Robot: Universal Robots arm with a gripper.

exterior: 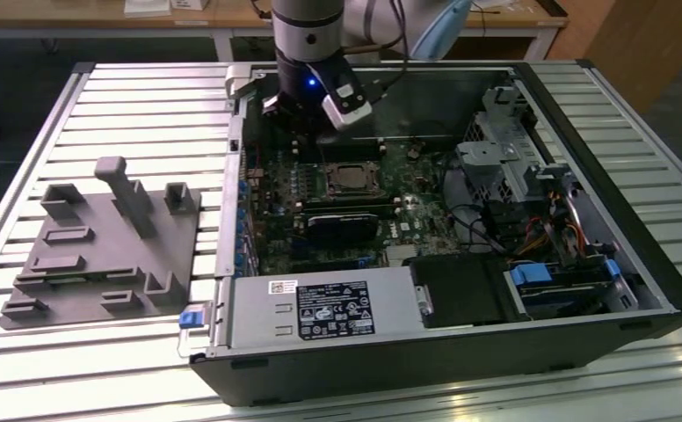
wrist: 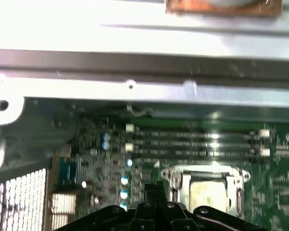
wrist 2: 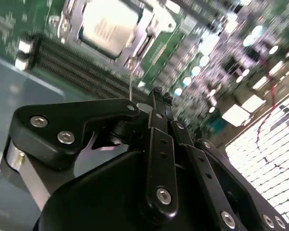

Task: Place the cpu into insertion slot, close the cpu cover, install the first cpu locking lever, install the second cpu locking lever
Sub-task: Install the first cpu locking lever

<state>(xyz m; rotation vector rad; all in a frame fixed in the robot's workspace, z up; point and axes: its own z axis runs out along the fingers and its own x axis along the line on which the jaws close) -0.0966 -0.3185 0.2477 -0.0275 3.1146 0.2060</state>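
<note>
Claw [wrist: 155, 188] beside cpu cover [wrist: 207, 168] edge

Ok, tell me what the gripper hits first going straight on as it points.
The gripper would likely meet the green board just beside the cpu, not the cpu itself; depth is unclear.

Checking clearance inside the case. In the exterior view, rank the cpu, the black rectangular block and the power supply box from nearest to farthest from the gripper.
Measured from the gripper in the exterior view:
1. cpu: seated in its socket on the board, right beside the gripper.
2. black rectangular block: on the board, just beyond the cpu.
3. power supply box: at the case's front edge, past the block.
</note>
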